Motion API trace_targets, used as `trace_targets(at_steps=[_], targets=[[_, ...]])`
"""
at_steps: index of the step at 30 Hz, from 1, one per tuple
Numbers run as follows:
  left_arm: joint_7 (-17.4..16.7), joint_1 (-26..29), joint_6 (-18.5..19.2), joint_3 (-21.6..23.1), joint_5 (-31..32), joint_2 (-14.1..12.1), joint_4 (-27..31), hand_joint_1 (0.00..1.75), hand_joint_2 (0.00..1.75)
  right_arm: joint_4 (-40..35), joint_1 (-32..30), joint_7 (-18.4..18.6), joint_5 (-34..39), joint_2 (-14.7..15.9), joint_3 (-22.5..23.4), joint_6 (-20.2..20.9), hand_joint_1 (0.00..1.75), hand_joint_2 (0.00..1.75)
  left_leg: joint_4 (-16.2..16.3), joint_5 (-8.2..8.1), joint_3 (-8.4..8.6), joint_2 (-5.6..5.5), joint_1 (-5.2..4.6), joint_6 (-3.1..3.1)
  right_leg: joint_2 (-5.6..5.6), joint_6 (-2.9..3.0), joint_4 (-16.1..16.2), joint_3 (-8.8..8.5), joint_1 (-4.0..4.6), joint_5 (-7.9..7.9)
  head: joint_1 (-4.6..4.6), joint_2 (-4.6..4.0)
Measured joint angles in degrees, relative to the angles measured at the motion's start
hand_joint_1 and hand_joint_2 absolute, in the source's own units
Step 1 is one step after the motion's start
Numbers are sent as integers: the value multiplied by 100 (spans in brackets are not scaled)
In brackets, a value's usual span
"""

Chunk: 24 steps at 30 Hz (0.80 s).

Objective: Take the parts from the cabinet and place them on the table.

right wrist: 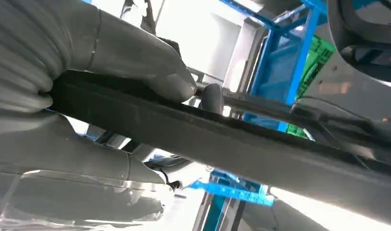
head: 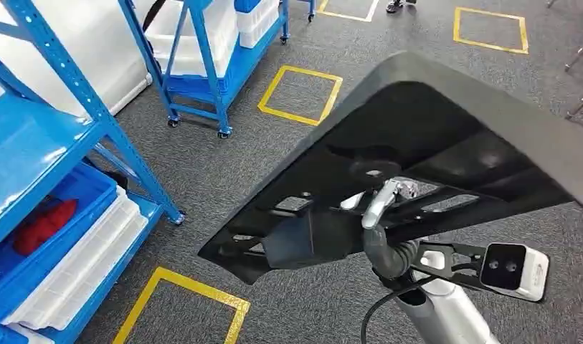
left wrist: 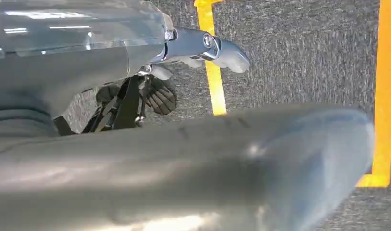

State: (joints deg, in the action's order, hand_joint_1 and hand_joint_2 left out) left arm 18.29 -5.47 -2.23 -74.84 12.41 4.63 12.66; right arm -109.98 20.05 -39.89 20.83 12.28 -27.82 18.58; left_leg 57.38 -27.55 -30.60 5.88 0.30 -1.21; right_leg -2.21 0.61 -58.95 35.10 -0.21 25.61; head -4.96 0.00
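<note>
Blue shelving (head: 73, 143) at left, yellow floor squares (head: 300, 94) beyond; right hand (right wrist: 87, 72) clamps the black part (head: 417, 136), left hand (left wrist: 203, 48) grip indeterminate.

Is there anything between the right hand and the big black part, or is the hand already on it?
Nothing stands between them: the right hand already grips the black part by its edge, thumb on one side. The table is outside these views, so that path cannot be judged.

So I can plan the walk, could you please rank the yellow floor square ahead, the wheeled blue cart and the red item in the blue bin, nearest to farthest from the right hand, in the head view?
From the right hand holding the black part:
1. Yellow floor square, ahead.
2. Wheeled blue cart, beyond, leftward.
3. Red item, far left; farther than the cart.
</note>
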Motion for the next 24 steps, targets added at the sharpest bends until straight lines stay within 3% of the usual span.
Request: trace_targets(at_steps=[1, 2, 4, 5, 6, 7, 8, 9, 10, 11, 12, 15, 16, 17, 18, 19, 21, 22, 24], targets=[[0, -7, -2, 0, 0, 0, 0, 0, 0, 2, 26, 2, 15, 4, -15, -31, 175, 175, 21, -52, -14, -34, 29, -44, 69, 57, 41, -25, -44, -31, 0, 0], [2, -5, 0, 0, -2, -2, 0, 0, 0, 6, 66, -4, 37, 13, -28, -68, 175, 175, 215, -207, -61, -265, 41, -61, 114, 84, 50, -29, -46, -35, 0, 0], [7, 19, -2, 0, 2, 0, 0, 0, 0, 33, 131, -2, 90, 15, -83, -144, 175, 175, 1080, -659, -454, -486, 46, -66, 220, 122, 48, -24, -40, -37, 0, 0], [7, 23, -7, 0, 13, 0, 0, 0, 0, 52, 150, -2, 109, 24, -111, -175, 175, 175, 1545, -829, -683, -521, 46, -69, 286, 130, 44, -23, -27, -34, 0, 0], [11, 30, -11, 0, 13, 0, 0, 0, 0, 74, 159, -2, 124, 39, -137, -216, 175, 175, 1836, -877, -842, -535, 45, -66, 354, 135, 36, -23, -14, -31, 0, 0], [15, 33, -15, 0, 13, -6, 0, 0, 0, 92, 170, -2, 142, 57, -155, -247, 175, 175, 1823, -774, -865, -536, 45, -53, 424, 135, 29, -27, -10, -29, 0, 0], [17, 31, -18, 0, 13, -15, 0, 0, 0, 103, 183, 0, 155, 66, -166, -273, 175, 175, 1608, -600, -792, -539, 44, -38, 482, 134, 21, -28, -8, -28, 0, 0], [17, 30, -22, 0, 11, -20, 0, 0, 0, 105, 199, 0, 168, 81, -184, -321, 175, 175, 1135, -302, -602, -554, 44, -17, 560, 132, 15, -33, -8, -27, 0, 0], [17, 30, -26, 0, 2, -24, 0, 0, 0, 105, 206, -2, 184, 98, -197, -347, 175, 175, 596, -13, -370, -642, 46, 8, 626, 120, 8, -42, -9, -20, 0, 0], [15, 37, -31, -2, 0, -44, 0, 0, 0, 103, 205, -2, 184, 114, -201, -367, 175, 175, 204, 92, -231, -928, 50, 40, 668, 101, 4, -25, -24, -15, 0, 0], [13, 39, -37, -7, 0, -48, 0, 0, 0, 103, 205, -4, 184, 138, -208, -393, 175, 175, 85, 54, -170, -1003, 64, 43, 728, 54, -28, 8, 0, -17, 0, 0], [-18, 32, -109, -20, 68, -68, 2, 0, 0, 100, 149, -2, 173, 214, -229, -387, 175, 175, 99, 69, -165, -877, 11, 95, 869, -70, 26, 33, -60, -72, 0, 0], [-22, 28, -125, -39, 68, -66, 2, 0, 0, 92, 126, -2, 155, 247, -223, -340, 175, 175, 4, 115, -131, -807, 84, 156, 922, -114, 17, 23, -25, -62, 0, 0], [-22, 27, -151, -70, 59, -66, 4, 0, 0, 83, 60, -4, 105, 278, -177, -216, 175, 175, -35, 133, -91, -733, 70, 190, 677, -122, -83, 67, -15, 24, 0, 0], [-20, 38, -196, -109, 61, -70, 7, 0, 0, 70, 2, -4, 35, 280, -122, -82, 175, 175, -41, 133, -84, -682, 62, 225, 459, -133, -387, 207, -13, 229, 2, 0], [-20, 60, -230, -133, 61, -74, 9, 0, 0, 59, -82, -7, -59, 280, -46, 104, 175, 175, -40, 125, -83, -625, 46, 239, 359, -152, -801, 411, -23, 437, 2, 0], [-9, 102, -267, -188, 61, -79, 22, 0, 0, 42, -397, -4, -226, 267, 123, 420, 175, 175, -38, 109, -80, -509, 28, 257, 282, -176, -1633, 827, -53, 743, 0, 0], [0, 118, -282, -225, 61, -81, 33, 0, 0, 24, -546, -4, -285, 251, 182, 528, 175, 175, -37, 100, -76, -462, 24, 253, 271, -183, -1724, 876, -64, 713, 2, 0], [13, 132, -315, -269, 61, -83, 46, 0, 0, -44, -778, -4, -396, 214, 348, 739, 175, 175, -34, 72, -52, -357, 22, 237, 220, -178, -1147, 585, -68, 335, 0, 0]])
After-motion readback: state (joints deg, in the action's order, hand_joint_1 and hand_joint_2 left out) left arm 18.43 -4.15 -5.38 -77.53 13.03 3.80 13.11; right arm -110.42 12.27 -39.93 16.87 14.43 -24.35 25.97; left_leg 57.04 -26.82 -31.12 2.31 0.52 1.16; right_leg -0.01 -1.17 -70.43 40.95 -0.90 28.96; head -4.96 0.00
